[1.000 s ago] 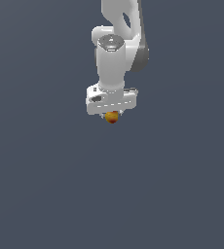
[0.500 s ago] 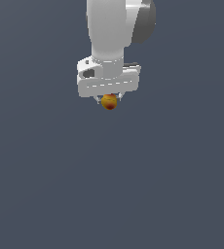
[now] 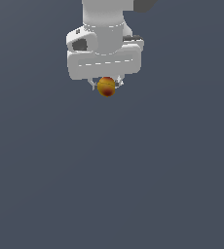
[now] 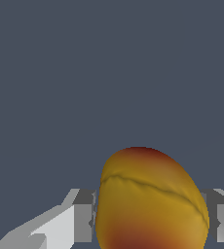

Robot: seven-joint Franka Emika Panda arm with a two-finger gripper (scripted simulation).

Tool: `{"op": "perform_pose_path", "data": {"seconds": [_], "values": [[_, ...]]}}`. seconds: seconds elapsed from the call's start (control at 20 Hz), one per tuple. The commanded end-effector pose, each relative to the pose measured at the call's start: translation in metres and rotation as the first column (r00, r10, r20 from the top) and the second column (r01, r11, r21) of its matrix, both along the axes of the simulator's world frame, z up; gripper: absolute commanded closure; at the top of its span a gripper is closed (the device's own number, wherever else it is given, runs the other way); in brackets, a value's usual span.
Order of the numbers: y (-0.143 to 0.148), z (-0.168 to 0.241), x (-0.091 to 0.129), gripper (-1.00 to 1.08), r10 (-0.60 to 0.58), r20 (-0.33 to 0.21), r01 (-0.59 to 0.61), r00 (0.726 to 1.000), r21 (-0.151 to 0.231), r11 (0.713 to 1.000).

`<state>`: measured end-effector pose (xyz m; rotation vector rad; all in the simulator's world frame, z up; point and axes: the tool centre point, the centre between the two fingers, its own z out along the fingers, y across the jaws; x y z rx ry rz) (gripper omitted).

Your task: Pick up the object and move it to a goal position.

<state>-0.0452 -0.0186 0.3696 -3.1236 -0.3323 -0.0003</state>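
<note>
The object is a small round orange-yellow fruit [image 3: 106, 87] with reddish patches. It sits between the two short fingertips of my white gripper [image 3: 105, 85], which is shut on it and holds it in the air. The wide white hand [image 3: 104, 63] above it hides the fruit's top. In the wrist view the fruit [image 4: 150, 199] fills the gap between the two grey-white fingers [image 4: 84, 216], pressed on both sides. No goal marker shows in either view.
A plain dark grey-blue background [image 3: 112, 185] fills both views. No other object, container or edge shows.
The gripper with the fruit has moved up in the exterior view and toward the camera, so it looks larger now. The fruit stays held between the fingers.
</note>
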Motion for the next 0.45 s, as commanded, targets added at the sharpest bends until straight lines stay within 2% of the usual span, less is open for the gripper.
{"op": "perform_pose_path", "data": {"seconds": [0.0, 0.4], "values": [[-0.001, 0.012, 0.003, 1.08, 0.000, 0.000, 0.000, 1.000, 0.000, 1.000], [-0.003, 0.025, 0.006, 1.08, 0.000, 0.000, 0.000, 1.000, 0.000, 1.000]]}}
